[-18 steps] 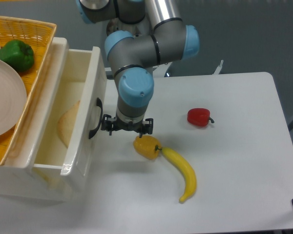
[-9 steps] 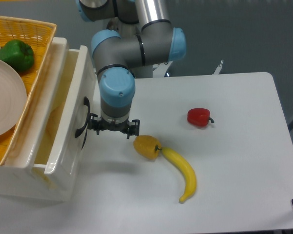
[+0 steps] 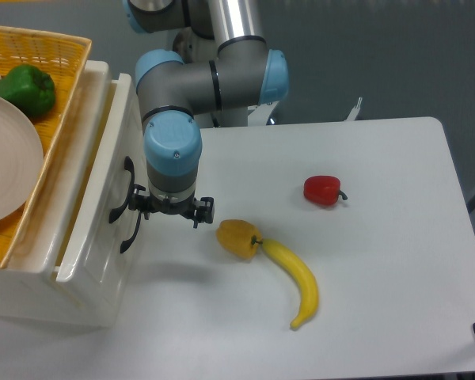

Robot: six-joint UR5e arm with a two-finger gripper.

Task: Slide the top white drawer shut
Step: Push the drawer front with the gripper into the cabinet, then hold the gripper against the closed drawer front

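Note:
The top white drawer (image 3: 93, 207) of the small white cabinet (image 3: 32, 297) at the left stands out only a narrow strip from the cabinet body. Its curved black handle (image 3: 123, 190) faces right. My gripper (image 3: 172, 210) points straight down right beside the drawer front, at the handle's height and touching or nearly touching it. The fingertips show below the blue wrist, spread wide open. The lower drawer's handle (image 3: 130, 234) shows just below.
A yellow basket (image 3: 59, 55) on the cabinet holds a green pepper (image 3: 26, 87) and a white plate (image 3: 8, 170). On the table lie a yellow pepper (image 3: 238, 238), a banana (image 3: 295, 281) and a red pepper (image 3: 323, 190), all right of the gripper.
The gripper has moved left with the drawer front ahead of it. The drawer has slid from wide open to almost fully into the cabinet, hiding its inside.

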